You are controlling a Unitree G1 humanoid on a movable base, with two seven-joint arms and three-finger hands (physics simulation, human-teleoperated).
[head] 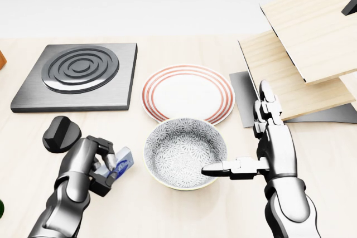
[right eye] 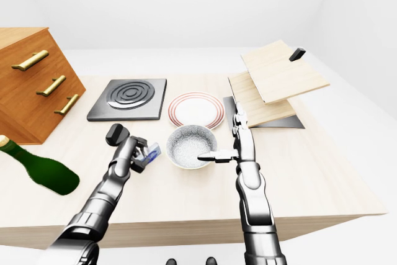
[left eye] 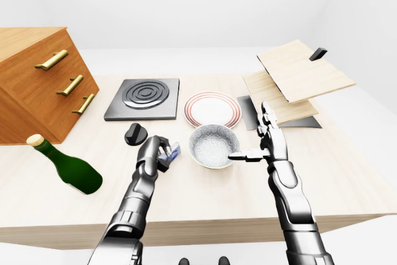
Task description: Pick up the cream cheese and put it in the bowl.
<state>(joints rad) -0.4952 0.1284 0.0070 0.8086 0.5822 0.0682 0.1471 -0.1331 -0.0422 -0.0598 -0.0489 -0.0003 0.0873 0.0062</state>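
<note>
Toward the worktop's (head: pixel 184 215) near edge, the left hand (head: pixel 95 165) is clenched around the cream cheese (head: pixel 122 163), holding it tilted just left of the bowl (head: pixel 186 153). The right hand (head: pixel 262 149) is released, thumb resting over the bowl's right rim. Farther in sits a striped plate (head: pixel 188 93).

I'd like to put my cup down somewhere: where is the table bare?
Bare wood lies along the table's near edge right of the right hand, and between the bottle and left hand. It is crowded around the bowl, plate and stove.
</note>
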